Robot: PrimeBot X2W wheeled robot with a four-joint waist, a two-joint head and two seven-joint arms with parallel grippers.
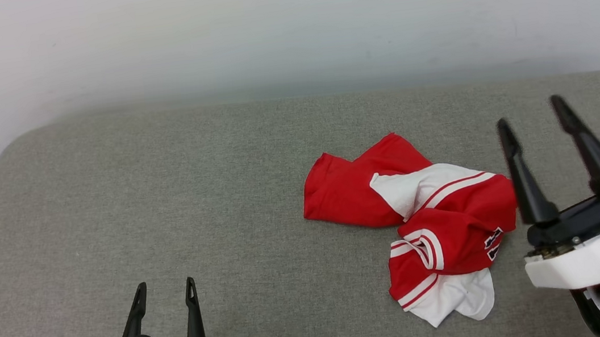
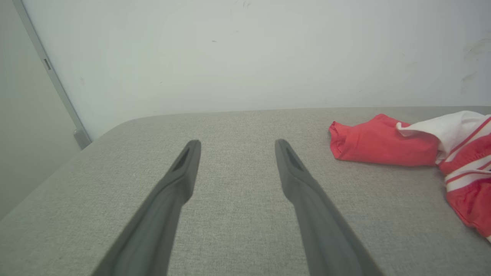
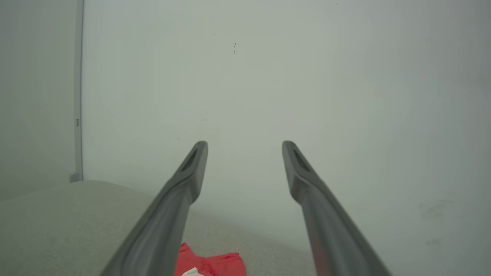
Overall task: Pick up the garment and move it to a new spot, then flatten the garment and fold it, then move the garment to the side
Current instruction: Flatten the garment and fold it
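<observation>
Soft crumpled jersey, lying slantwise right of centre

The broad grey woven-fabric padded surface (image 1: 166, 196) takes up most of the head view, with a pale plain wall (image 1: 259, 24) behind it. On it, right of centre, lies the red jersey-style T-shirt with white short sleeves and red-and-white striped trim (image 1: 415, 217), bunched into a loose heap.

It looks light, limp and easily creased. It should drape and slide rather than keep any shape, so one pinch would probably lift it as a hanging bundle. The thicker folded red panel at the heap's upper left looks a fair place to grip. So do the striped sleeve cuffs, where doubled cloth gives the fingers something to bite.

The heap's long axis runs from the red fold at upper left down to a white sleeve at lower right. Collar and hem cannot be told apart in this crumple, so which way the shirt points is unclear. A scrap of black lettering shows at the heap's right edge.

The right black two-fingered gripper (image 1: 529, 112) is at the right edge, just beside the shirt, with its jaws spread wide and empty. The left black two-fingered gripper (image 1: 166, 283) sits at lower left, well apart from the cloth, also wide and holding nothing
</observation>
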